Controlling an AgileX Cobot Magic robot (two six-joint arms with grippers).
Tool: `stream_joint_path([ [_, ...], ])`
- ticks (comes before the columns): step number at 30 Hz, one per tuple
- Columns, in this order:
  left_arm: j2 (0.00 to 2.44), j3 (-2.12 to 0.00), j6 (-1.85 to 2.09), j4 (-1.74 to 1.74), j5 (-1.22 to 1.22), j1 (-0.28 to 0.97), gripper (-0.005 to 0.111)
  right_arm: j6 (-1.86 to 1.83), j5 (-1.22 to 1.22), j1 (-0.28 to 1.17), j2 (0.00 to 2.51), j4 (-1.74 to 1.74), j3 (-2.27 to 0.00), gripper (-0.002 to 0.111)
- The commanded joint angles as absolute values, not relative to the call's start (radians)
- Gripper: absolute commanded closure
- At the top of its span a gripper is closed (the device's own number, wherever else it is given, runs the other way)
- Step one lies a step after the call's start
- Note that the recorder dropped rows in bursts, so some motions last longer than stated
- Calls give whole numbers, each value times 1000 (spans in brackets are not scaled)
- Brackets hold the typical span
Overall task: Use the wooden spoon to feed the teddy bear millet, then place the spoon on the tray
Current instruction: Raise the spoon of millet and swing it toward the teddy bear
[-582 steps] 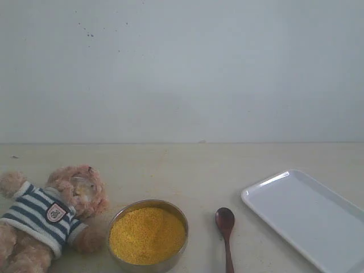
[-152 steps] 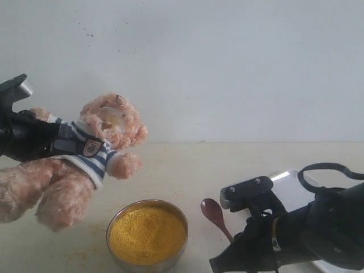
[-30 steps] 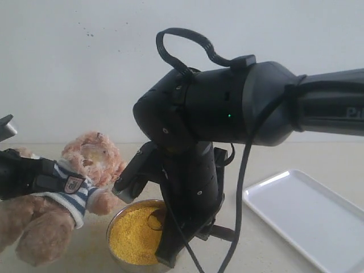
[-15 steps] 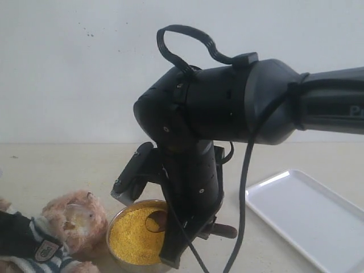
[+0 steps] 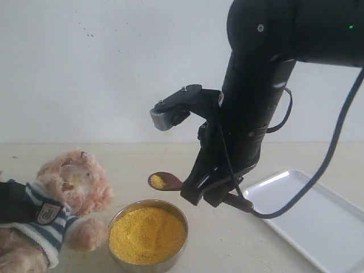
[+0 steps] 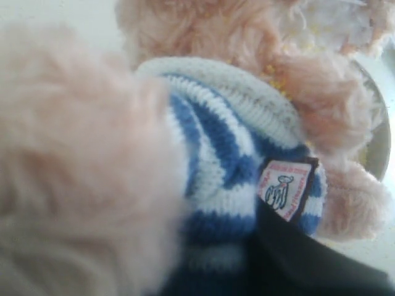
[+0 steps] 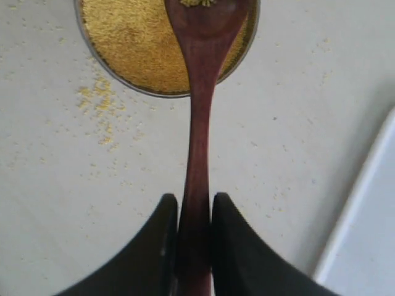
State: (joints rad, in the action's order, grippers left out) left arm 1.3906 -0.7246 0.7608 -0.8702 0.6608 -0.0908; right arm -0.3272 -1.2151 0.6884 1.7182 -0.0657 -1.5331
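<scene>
Seeing the right pincer (image 7: 194, 206) clenched tight on the thin handle of the wooden spoon (image 5: 169, 181), with both dark fingers (image 7: 162, 246) squeezing it from either side. Holds it up off the desk (image 5: 170, 156), roughly level, oval end aimed toward the teddy bear (image 5: 62, 199) and hanging over the metal bowl (image 5: 149, 202). Carries a little clump of yellow grain in the scoop. Stops short of the bear's face, with a clear gap in between. Can also spot the handle's tail poking out behind the pincer, on the tray (image 5: 318, 224) side.

Rest of the millet (image 5: 148, 234) heaped in that bowl, down on the desk just beside the bear's paw. Also spotting some stray grains (image 7: 99, 105) scattered on the desk next to the bowl in the right wrist view.

Over on the left, finding the bear leaning back at the edge of the exterior view, head near the bowl, striped shirt and shield badge (image 6: 284, 188) facing out. Left pincer (image 5: 11, 199) clamped on the bear's torso. Only catching one dark finger (image 6: 296, 265) up close, pressed across the shirt right next to the badge, other one lost in the fur.

Tray flat on the desk off to the right, apart from the bowl and not touching the spoon.
</scene>
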Motion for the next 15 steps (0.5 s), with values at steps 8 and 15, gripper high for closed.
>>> stream_joint_path([
  [8, 1347, -651, 775, -891, 656, -89, 103, -366, -1221, 667, 1677, -148, -1536, 109],
  [15, 1373, -651, 775, -901, 605, -89, 103, -362, -1221, 667, 1668, -187, -1536, 109],
])
